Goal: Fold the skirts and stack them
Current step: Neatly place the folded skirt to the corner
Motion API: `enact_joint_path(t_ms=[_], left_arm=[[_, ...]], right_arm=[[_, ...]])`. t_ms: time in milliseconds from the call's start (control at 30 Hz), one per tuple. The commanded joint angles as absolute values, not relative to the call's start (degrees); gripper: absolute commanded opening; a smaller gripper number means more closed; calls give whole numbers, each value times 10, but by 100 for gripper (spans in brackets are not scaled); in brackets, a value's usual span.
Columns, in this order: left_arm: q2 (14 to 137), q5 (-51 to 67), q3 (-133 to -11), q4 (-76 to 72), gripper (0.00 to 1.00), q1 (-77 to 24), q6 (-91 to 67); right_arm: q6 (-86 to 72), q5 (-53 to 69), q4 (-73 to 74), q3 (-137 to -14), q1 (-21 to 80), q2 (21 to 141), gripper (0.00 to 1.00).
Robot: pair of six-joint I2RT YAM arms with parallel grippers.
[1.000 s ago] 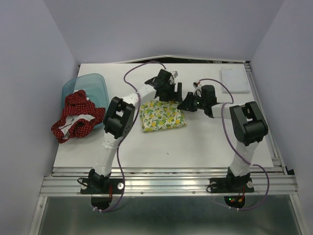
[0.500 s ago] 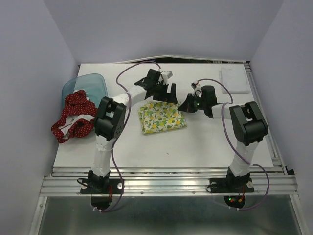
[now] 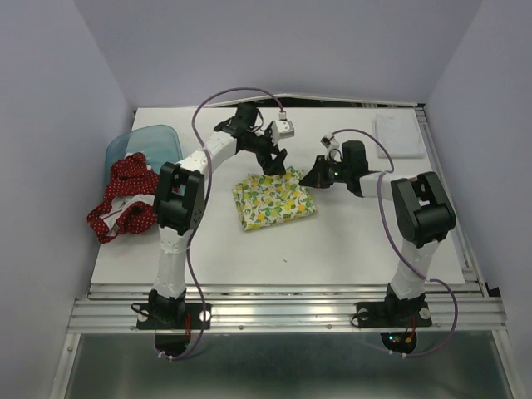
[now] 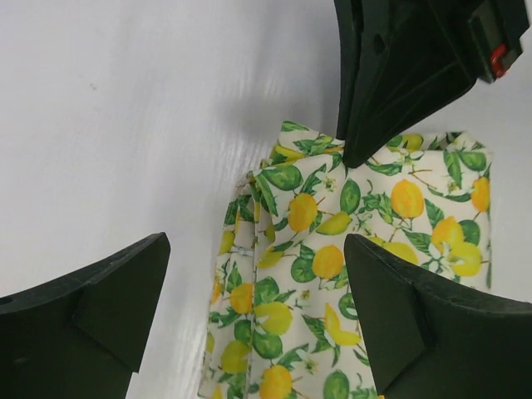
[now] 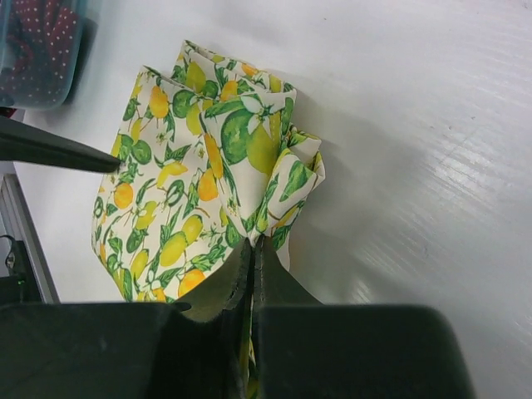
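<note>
Top external view: the folded lemon-print skirt point(image 3: 273, 201) sits at mid-table, partly masked, with the left gripper point(image 3: 278, 160) covering its back edge and the right gripper point(image 3: 310, 176) over its back right corner. No waistband or hem can be made out on it. The left wrist view cuts the cloth off at the bottom of the frame, behind that gripper's own fingers point(image 4: 91, 307). The red dotted skirt point(image 3: 126, 199) lies partly inside the blue bin point(image 3: 158, 137) at the table's left edge, the rest spilling out over the side. The lemon skirt lies flat, long axis left to right, its right end swung slightly away from the arms. The left jaws gape above it, gripping nothing. The right jaws are pinched tight on its bunched corner.
</note>
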State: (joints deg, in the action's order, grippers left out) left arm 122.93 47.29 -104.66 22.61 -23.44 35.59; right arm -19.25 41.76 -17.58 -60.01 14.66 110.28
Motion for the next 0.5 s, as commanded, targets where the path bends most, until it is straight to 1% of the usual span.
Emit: enact_joint_path(t_ms=[0, 200, 333, 467], left_arm=[[1266, 511, -1098, 309, 99, -256, 537], [1291, 521, -1110, 266, 98, -267, 582], [1315, 532, -1142, 302, 98, -275, 648], [1332, 541, -1155, 324, 97, -280, 678]], right_arm=[[-166, 439, -171, -628, 149, 1100, 1], [-147, 446, -161, -629, 155, 1096, 1], [-138, 450, -159, -628, 160, 1095, 1], [-131, 451, -156, -631, 165, 1095, 1]])
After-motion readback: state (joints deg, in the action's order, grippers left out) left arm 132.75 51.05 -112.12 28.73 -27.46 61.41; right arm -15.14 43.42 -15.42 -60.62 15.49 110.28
